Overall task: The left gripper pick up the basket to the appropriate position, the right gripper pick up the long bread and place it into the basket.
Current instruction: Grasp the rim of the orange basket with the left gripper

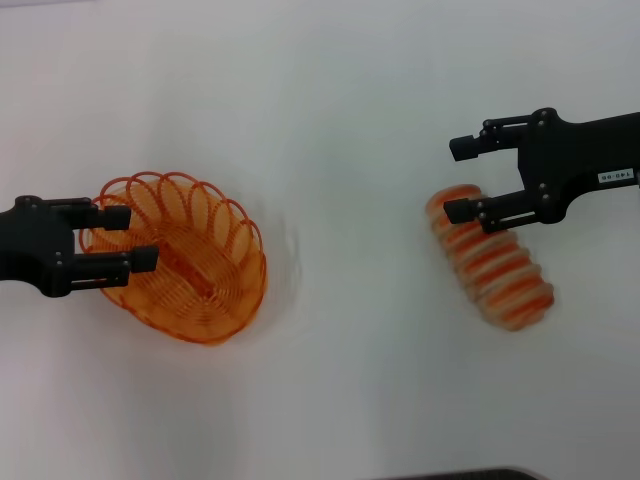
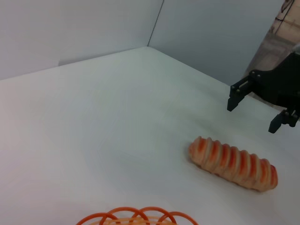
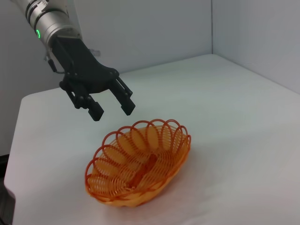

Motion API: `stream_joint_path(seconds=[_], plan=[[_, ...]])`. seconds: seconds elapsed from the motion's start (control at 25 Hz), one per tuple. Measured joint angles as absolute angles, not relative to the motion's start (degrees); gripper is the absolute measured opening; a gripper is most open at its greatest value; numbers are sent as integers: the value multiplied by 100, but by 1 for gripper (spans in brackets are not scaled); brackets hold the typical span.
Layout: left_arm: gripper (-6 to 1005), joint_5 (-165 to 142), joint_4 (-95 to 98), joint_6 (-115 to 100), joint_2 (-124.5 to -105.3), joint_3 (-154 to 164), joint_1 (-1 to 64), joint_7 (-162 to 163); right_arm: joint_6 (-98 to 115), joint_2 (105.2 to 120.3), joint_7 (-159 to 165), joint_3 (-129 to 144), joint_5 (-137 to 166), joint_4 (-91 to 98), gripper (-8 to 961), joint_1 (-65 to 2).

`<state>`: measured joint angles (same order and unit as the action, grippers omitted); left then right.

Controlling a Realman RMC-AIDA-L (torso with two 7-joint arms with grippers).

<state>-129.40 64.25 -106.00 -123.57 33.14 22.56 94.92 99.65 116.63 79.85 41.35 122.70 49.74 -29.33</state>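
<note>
Approaching stage: both grippers spread and empty, neither item lifted yet.

Left gripper (image 1: 132, 238): fingers apart, hovering over the near rim of the basket (image 1: 215, 285), not closed on the wire; the right wrist view shows it above the rim with a gap. Judged next move: lower to straddle the rim, then close. Right gripper (image 1: 462, 180): fingers wide, one finger above the near end of the long bread (image 1: 495, 262), the rest of the loaf extending beyond and to one side. Judged next move: centre over the loaf, descend. Basket and bread rest well apart on the table (image 1: 340, 120).
</note>
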Motion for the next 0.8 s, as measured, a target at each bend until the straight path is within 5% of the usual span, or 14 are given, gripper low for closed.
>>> stream_joint_path(seconds=[0.8], plan=[[688,-12937,6424,-10599,-12310,3301,2395,9858,9959,11663,7988,4148,12279,4973,810,-2936]])
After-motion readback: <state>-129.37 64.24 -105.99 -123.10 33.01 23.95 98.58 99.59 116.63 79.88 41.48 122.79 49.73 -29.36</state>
